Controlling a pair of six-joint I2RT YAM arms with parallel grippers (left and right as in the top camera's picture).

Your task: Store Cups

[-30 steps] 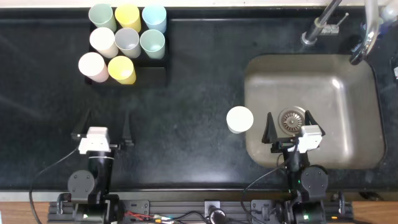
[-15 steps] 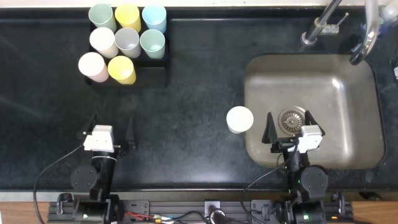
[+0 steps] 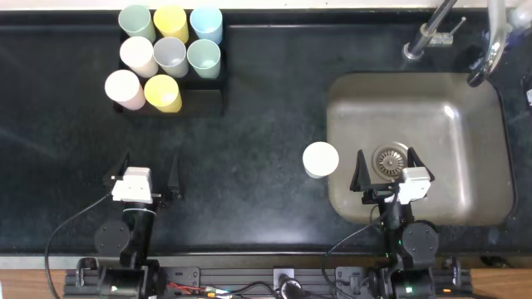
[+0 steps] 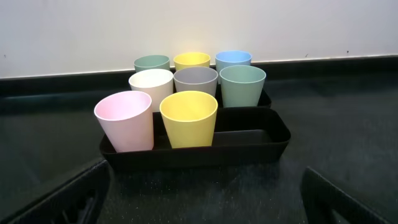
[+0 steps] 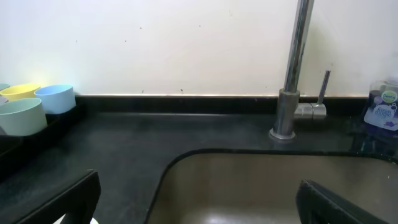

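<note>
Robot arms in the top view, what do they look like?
Both arms are black with round joints. The left tool and right tool each have two pointed black fingers and a white boxy block behind them. Thin black cables loop out near each base.

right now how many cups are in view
9. Eight stand in the black tray: back row green, yellow, blue; middle white, grey, green; front pink, yellow. One white cup sits alone on the counter beside the sink.
</note>
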